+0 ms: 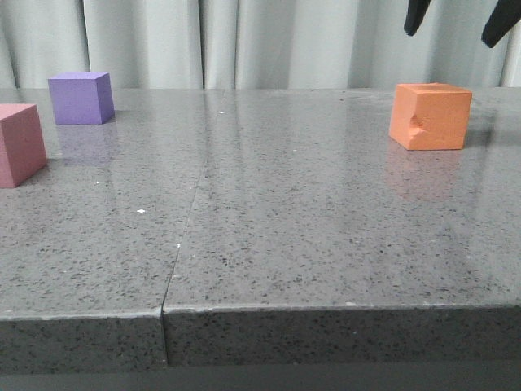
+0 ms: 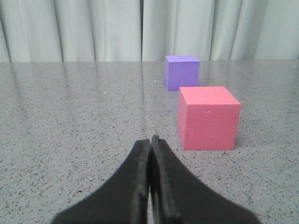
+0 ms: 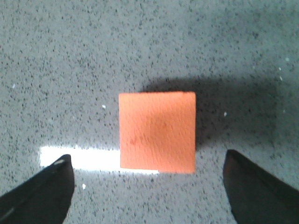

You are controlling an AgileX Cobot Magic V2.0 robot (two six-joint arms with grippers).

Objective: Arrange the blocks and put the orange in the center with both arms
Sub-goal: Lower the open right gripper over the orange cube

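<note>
The speckled grey desk point(image 1: 269, 236) carries the orange cube point(image 1: 430, 115) directly beneath the spread right hand point(image 1: 461, 18), with purple cube point(image 1: 80, 98) and pink cube point(image 1: 19, 144) far off.

Lab: curtained backdrop point(image 1: 244, 41) (grey), speckled table point(image 1: 285, 244).

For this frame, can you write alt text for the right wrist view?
An orange foam cube seen from directly above on a speckled grey table, with the right end effector open, one dark finger on each side and nothing held.
</note>
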